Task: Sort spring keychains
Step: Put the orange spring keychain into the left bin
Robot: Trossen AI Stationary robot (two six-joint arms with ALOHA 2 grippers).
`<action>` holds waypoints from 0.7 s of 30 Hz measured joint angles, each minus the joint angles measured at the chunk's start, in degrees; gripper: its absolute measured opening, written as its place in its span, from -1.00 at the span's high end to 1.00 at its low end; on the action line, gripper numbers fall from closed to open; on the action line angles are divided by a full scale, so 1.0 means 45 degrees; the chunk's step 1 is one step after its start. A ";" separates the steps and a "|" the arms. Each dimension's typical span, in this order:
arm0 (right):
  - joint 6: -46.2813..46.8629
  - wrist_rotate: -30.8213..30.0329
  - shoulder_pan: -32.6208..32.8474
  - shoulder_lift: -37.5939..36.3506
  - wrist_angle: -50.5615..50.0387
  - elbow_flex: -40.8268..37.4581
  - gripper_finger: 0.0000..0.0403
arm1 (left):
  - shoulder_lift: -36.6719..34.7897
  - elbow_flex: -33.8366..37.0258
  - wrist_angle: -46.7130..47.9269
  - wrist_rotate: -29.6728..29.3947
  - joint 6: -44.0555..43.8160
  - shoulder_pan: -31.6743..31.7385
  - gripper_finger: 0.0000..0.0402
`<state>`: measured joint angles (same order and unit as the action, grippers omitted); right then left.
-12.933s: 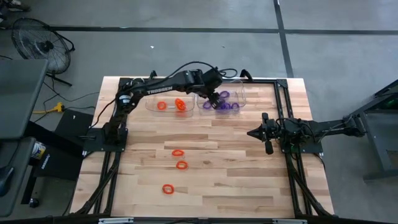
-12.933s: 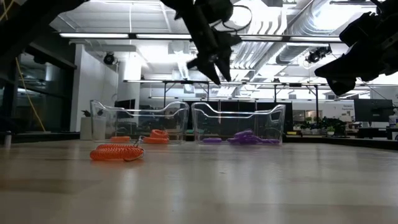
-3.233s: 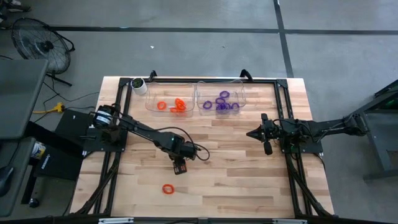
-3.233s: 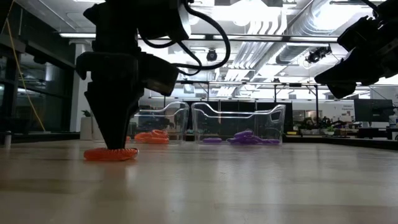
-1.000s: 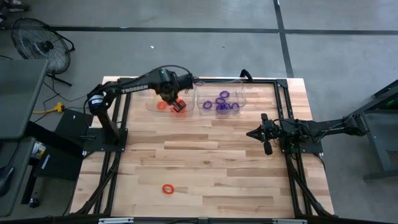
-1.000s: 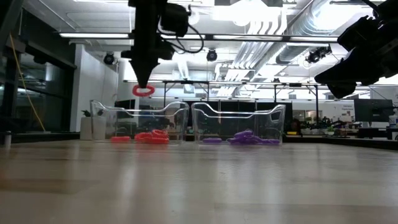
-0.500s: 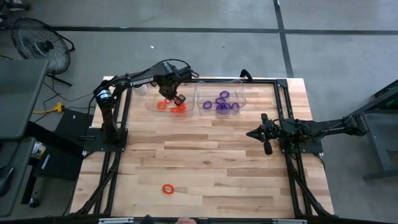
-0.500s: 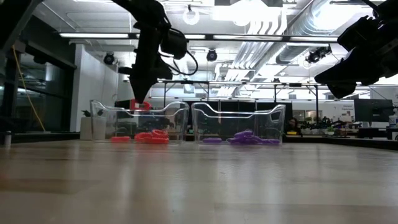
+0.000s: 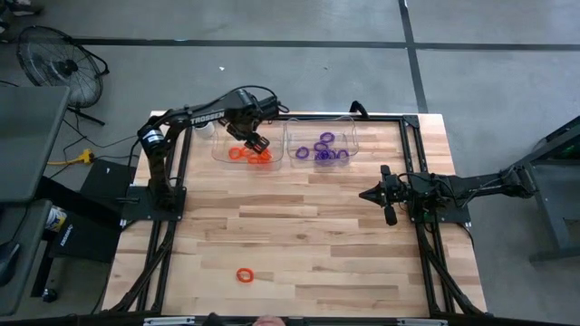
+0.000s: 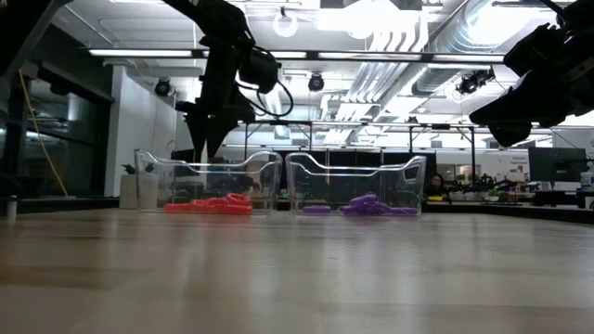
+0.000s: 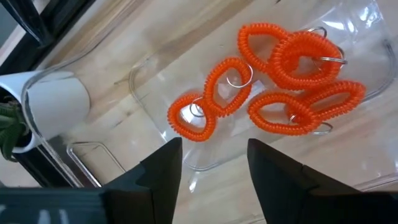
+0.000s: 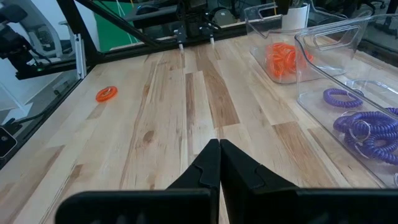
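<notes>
Orange keychains (image 11: 273,81) lie in the clear bin (image 11: 348,155) below the left gripper (image 11: 211,165), jaws apart; right gripper (image 12: 219,163) jaws together.

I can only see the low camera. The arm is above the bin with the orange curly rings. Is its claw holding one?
Observer: No. The left gripper is open with nothing between its fingers, right above the orange keychains lying in the clear bin.
Operator: Are any orange ones not in the bin? I see none on the table.
Observer: Yes, a single orange keychain lies on the table, near its front edge, on the left arm's side.
Operator: What's the other arm's claw doing?
Observer: The right gripper is shut and empty, above bare wood at the table's right side.
</notes>
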<state>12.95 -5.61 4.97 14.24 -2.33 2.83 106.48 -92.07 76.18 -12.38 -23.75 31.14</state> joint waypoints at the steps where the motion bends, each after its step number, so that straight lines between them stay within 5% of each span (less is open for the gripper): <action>1: 0.0000 -0.0004 0.0005 0.0000 0.0000 0.0000 1.00 | 0.0000 0.0000 0.0000 0.0004 -0.0013 0.0000 0.11; 7: 0.0000 -0.0001 0.0004 0.0000 0.0000 0.0000 1.00 | -0.0249 0.0000 0.0204 0.0014 -0.0018 -0.0165 0.21; 18: 0.0000 -0.0003 0.0003 0.0000 0.0000 0.0000 1.00 | -0.1396 0.0000 0.0811 0.0146 -0.0260 -0.1389 0.94; 21: 0.0000 -0.0005 0.0004 -0.0005 0.0000 0.0000 1.00 | -0.1573 0.0005 0.0903 0.0407 -0.0600 -0.1892 0.95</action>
<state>12.95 -5.63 4.99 14.22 -2.33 2.83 99.40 -92.05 80.24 -10.55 -26.45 22.62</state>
